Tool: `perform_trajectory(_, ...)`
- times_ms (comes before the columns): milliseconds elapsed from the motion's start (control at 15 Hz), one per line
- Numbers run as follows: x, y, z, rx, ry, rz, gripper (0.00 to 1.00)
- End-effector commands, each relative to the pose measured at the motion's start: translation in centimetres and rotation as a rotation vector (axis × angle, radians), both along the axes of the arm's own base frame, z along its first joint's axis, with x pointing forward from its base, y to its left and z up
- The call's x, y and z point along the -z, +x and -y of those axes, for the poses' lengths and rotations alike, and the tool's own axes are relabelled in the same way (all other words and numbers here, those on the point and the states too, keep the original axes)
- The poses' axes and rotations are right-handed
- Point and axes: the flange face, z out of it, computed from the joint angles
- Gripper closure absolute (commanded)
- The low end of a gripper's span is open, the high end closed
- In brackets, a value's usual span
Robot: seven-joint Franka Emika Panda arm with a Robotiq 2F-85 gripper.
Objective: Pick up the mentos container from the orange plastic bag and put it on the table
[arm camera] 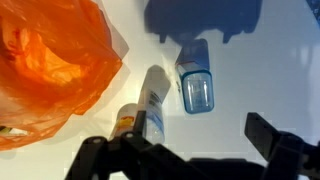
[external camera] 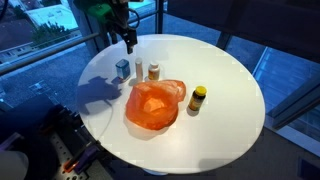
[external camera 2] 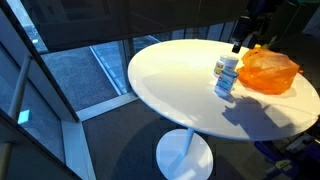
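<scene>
The orange plastic bag (external camera: 153, 104) lies crumpled near the middle of the round white table (external camera: 225, 125); it also shows in the other exterior view (external camera 2: 268, 68) and at the left of the wrist view (arm camera: 50, 60). A blue translucent mentos container (external camera: 122, 68) (external camera 2: 226, 82) (arm camera: 196, 88) stands on the table beside the bag, outside it. My gripper (external camera: 128, 42) (external camera 2: 240, 42) (arm camera: 185, 145) hovers above the container, open and empty, with nothing between its fingers.
A white bottle with a white cap (external camera: 153, 71) (arm camera: 150, 100) stands between the blue container and the bag. A dark brown bottle with a yellow cap (external camera: 198, 98) stands on the bag's other side. The table edge is some way from the container (external camera 2: 200, 110).
</scene>
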Motion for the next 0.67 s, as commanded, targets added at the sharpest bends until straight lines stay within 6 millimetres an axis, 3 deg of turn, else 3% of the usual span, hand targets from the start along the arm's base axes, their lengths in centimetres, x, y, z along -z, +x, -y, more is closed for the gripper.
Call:
perform_trajectory(0,-4.3,0.1,1.1,0.057,-0.037,0.02,0.0)
perform_trajectory(600,-14.0,-1.4,3.1,0.124,-0.088,0.032,0.0)
